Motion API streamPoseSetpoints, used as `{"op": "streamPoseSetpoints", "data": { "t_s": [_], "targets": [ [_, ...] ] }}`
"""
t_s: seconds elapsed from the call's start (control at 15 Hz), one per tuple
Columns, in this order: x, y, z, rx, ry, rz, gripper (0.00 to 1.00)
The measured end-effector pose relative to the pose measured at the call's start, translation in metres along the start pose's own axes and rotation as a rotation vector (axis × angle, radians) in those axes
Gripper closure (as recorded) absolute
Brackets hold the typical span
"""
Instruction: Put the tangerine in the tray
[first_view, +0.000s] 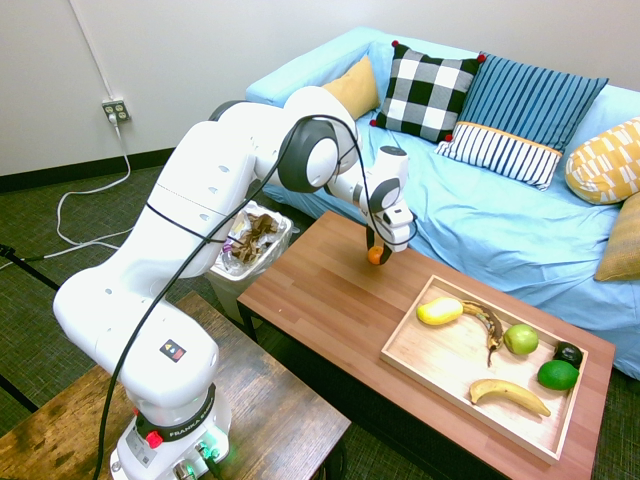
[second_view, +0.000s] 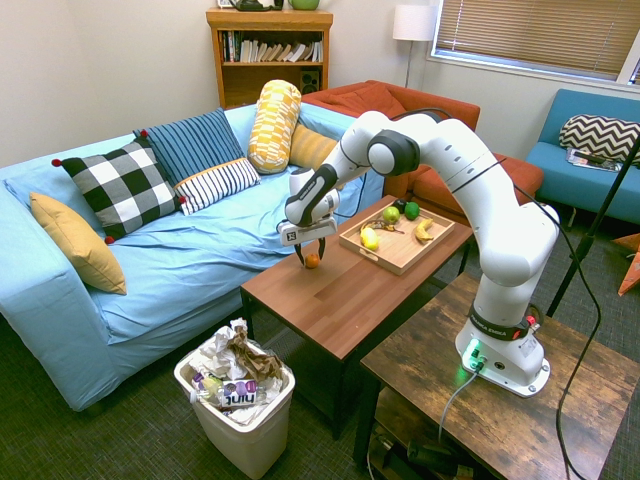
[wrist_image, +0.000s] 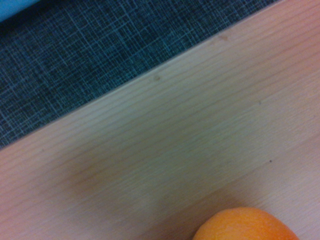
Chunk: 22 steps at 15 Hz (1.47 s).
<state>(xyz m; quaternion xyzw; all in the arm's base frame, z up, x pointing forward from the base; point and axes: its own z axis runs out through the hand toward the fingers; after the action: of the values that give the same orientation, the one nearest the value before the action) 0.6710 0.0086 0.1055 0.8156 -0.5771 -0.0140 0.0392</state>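
Between trash bin and fruit-filled tray, the unclenched pincer straddles the tangerine

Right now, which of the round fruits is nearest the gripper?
The tangerine, the small bright orange one on the bare tabletop, right at the gripper. The green apple sits farther off, inside the tray.

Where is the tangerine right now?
In the first exterior view, the tangerine is at the hand, on the sofa-side part of the wooden table, outside the tray, beyond its yellow-fruit end.
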Motion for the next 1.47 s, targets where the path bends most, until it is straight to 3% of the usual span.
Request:
{"op": "streamPoseSetpoints", "data": {
  "t_s": [0.27,0.47,0.73,0.87,1.2,1.47],
  "targets": [
    [0.000,-0.003,-0.010,0.015,0.001,0.002,1.00],
    [0.006,0.001,-0.054,0.060,0.012,0.007,1.00],
    [0.047,0.045,-0.127,0.116,0.024,0.064,1.00],
    [0.082,0.083,-0.143,0.122,0.019,0.125,1.00],
    [0.176,0.169,-0.117,0.082,-0.009,0.324,1.00],
    [0.220,0.214,-0.079,0.004,0.012,0.479,1.00]
  ]
}}
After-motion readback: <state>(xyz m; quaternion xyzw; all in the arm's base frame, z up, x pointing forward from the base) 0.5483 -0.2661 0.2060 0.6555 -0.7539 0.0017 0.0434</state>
